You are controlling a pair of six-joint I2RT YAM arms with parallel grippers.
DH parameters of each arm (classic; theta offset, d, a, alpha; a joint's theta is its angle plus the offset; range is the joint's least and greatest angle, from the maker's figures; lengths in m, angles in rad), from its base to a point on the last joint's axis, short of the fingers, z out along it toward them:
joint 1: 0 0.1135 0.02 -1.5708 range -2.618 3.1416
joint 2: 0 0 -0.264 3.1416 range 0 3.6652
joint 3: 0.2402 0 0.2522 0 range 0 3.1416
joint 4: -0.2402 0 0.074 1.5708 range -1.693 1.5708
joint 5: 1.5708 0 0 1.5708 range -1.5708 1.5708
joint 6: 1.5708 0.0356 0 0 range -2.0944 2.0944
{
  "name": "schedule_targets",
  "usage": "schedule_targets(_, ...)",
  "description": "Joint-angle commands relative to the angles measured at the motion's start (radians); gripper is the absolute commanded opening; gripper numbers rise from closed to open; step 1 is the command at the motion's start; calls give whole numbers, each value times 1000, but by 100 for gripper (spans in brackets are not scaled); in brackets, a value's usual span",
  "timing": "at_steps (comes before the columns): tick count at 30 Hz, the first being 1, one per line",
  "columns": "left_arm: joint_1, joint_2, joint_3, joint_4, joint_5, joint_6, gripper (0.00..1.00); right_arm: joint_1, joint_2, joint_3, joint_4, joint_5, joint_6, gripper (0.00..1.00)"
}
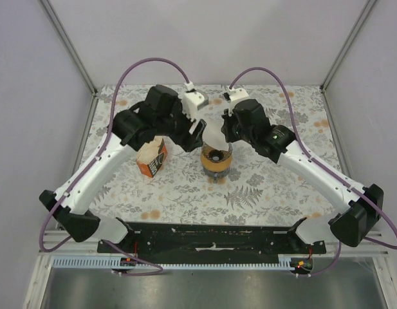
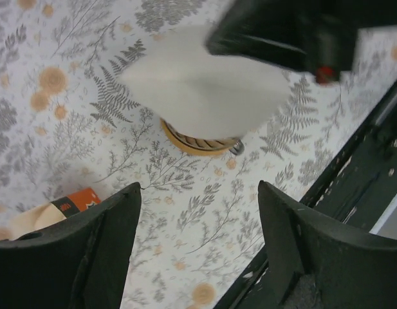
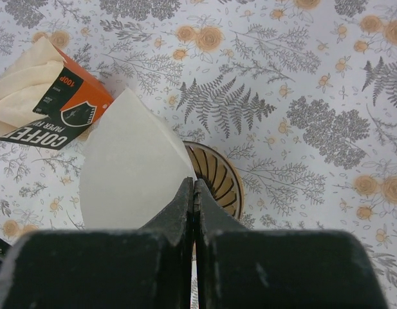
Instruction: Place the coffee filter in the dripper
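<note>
Half covering the dripper (image 3: 219,177) with the coffee filter (image 3: 130,167), as seen from the right wrist. Pinching the near edge of the coffee filter in the right gripper (image 3: 193,187), fingers pressed fully together on the paper, holding it raised over the dripper and spreading toward the orange packet (image 3: 63,106). Not showing whether paper and dripper are touching. Hovering the left gripper (image 2: 199,187) just beside the coffee filter, fingers spread wide and gripping nothing. Standing the dripper near the middle of the flowered tablecloth (image 1: 262,193), with the orange packet lying close on its left.
</note>
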Motion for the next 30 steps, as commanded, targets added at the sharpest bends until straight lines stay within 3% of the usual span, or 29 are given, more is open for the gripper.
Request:
schedule_targets(1,196,86,20,104,168,-393,79,-1,-8,-52,38,1,65,0)
schedule_targets(6,215,145,-55,216,220,-431,88,-1,-5,-93,49,-13,95,0)
schedule_targets(11,214,139,-181,360,309,-533,91,-1,3,-132,72,-30,114,0)
schedule_targets(18,214,212,-225,362,229,-525,54,-1,24,-150,95,-29,108,0)
schedule_targets(25,209,235,-264,370,182,-491,45,-5,24,-167,101,-13,97,0)
schedule_targets(30,209,232,-269,370,134,-453,27,-16,21,-173,101,-10,94,0)
